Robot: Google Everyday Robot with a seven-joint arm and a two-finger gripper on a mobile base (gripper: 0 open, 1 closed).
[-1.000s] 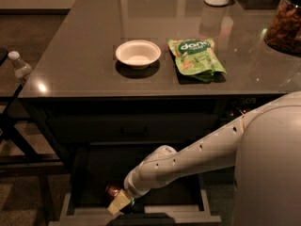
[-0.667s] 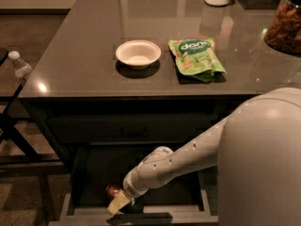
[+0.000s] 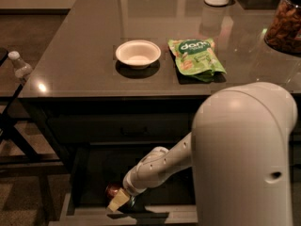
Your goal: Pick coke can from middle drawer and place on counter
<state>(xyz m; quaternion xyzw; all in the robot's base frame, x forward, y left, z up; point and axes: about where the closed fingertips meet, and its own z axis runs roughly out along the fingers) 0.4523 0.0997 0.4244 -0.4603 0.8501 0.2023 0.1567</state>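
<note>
Pickup looks to be the step in hand. The arm reaches down from the right into the open drawer (image 3: 188, 214). The tool (image 3: 120, 200) sits low near the front left, right against the can (image 3: 112, 190), which is in the drawer close to its front rim. Whether the tool has closed on the can I cannot tell. The next move, as I judge it, calls for a sure hold, a lift clear of the drawer front, then a carry to the surface (image 3: 84, 55), left of the bowl (image 3: 138, 53).
</note>
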